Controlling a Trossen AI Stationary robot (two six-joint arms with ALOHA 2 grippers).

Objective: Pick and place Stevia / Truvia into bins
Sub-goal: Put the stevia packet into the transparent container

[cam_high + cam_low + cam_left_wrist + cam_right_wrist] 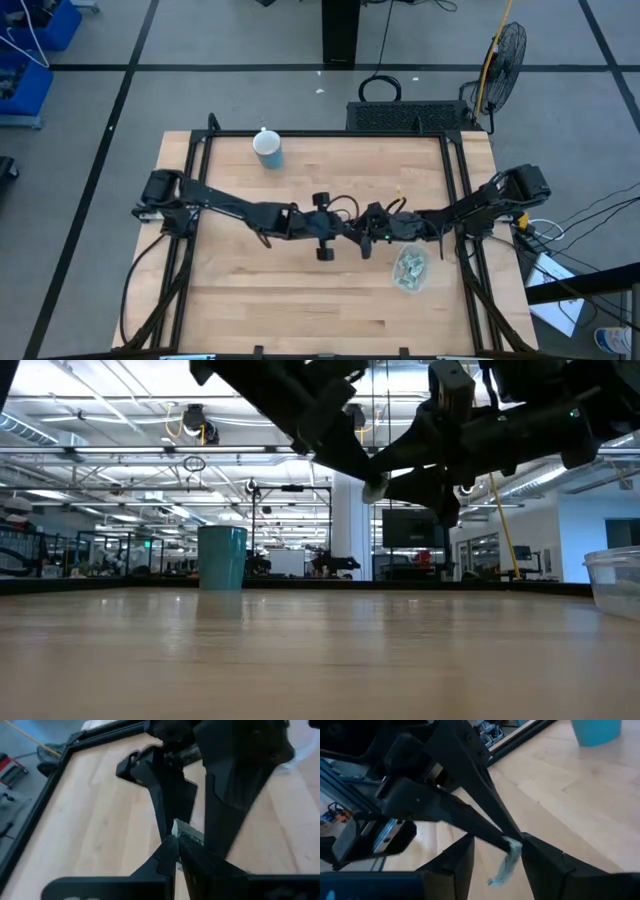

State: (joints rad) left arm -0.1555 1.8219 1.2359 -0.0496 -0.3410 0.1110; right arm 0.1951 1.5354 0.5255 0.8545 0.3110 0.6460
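Stevia sachet (506, 865), light and limp, hangs pinched by one end in the closed left gripper (512, 841) between the right gripper's (497, 865) spread fingers, clear bin (411, 268) at four o'clock

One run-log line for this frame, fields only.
left claw: shut on sachet, mid-air | right claw: open around sachet | handover underway | clear cup: holds sachets | blue cup: untouched

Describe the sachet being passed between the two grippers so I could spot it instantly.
Above the middle of the wooden table, the left gripper meets the right gripper in mid-air. The pale Stevia sachet hangs pinched in the left gripper's fingertips. Unlike the sachets in the clear cup, it is off the table.
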